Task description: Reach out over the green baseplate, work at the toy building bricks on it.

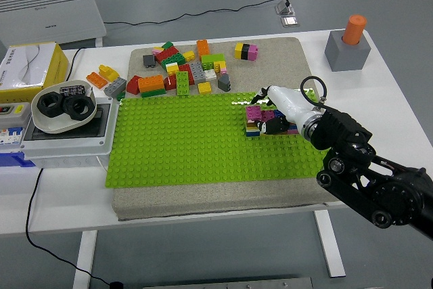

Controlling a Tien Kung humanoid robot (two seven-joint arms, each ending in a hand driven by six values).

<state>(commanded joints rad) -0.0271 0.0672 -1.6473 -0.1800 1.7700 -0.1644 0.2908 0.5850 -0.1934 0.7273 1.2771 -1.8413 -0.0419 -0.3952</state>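
Presently we list the green baseplate point(183, 140) as the landmark: it lies flat on a beige mat point(284, 55) on the white table point(399, 109), its studded field mostly bare.

Item, small brick stack point(254, 120): pink, yellow and blue layers, standing on the baseplate toward its right end, near the far edge.

Item, right hand point(281, 107): white-shelled, on a black arm point(369, 177) that comes in past the baseplate's right near corner. The hand sits against the right side of the stack, its dark fingers point(270, 127) spread, one against the bricks and one raised above them; we read this as no grip on the stack, though the contact is partly hidden.

Item, loose bricks point(179, 72): a mixed heap in red, orange, yellow, green and grey, on the mat just beyond the baseplate's far edge. A yellow, black and pink brick point(246, 51) lies apart, farther beyond.

Item, white bowl point(61, 107) with black rings, on a grey box point(67, 137) just left of the baseplate.

Item, grey block point(347, 50) with an orange cylinder point(354, 29), well beyond the baseplate's right far corner.
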